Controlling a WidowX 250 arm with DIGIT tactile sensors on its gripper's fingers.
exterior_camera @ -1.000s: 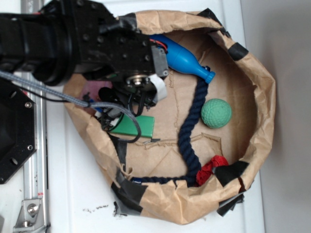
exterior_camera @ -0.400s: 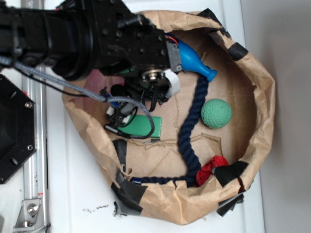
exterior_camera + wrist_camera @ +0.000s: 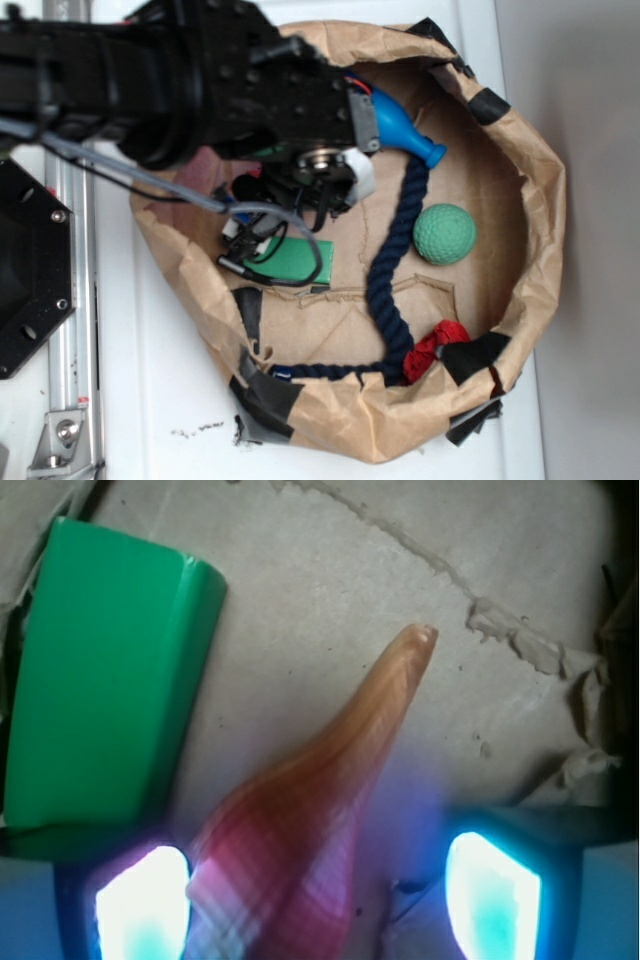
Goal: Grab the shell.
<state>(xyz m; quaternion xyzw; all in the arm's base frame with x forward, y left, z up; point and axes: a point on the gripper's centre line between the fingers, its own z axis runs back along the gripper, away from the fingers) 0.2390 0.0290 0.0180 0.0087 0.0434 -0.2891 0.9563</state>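
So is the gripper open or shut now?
Open. In the wrist view the two fingers stand apart, with the shell lying between them, not yet pinched.

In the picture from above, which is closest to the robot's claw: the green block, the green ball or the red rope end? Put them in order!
Measured from the gripper, mostly hidden under the arm:
1. Green block, just below it.
2. Green ball, to the right.
3. Red rope end, lower right, by the bag's rim.

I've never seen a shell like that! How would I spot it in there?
Look in the big brown paper basket, under the black robot arm, beside the green block. The shell lies on the paper floor between the gripper fingers: glossy, orange and pinkish, striped, narrowing to a long point, unlike the flat-sided block.
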